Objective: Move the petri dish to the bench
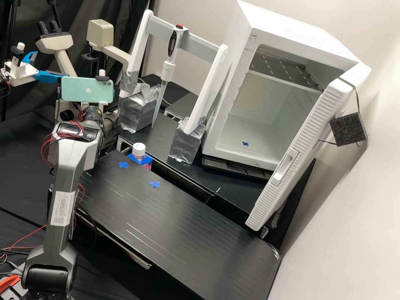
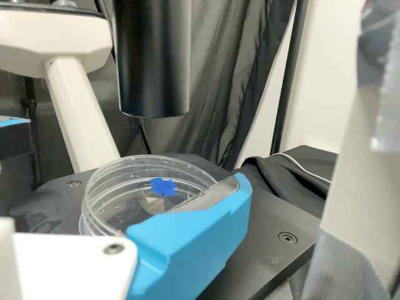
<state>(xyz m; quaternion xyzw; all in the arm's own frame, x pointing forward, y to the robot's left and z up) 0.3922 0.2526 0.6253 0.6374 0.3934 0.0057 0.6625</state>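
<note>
One petri dish (image 2: 107, 201) sits at the gripper (image 2: 194, 231) (not clamped) by the microscope (image 1: 54, 43), high view's upper left; a lopsided squeeze could tip it.

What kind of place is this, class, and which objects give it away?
It is most likely a biology or similar laboratory: a microscope stands at the back, a pipette hangs in a white stand, and there is a clear petri dish.
</note>
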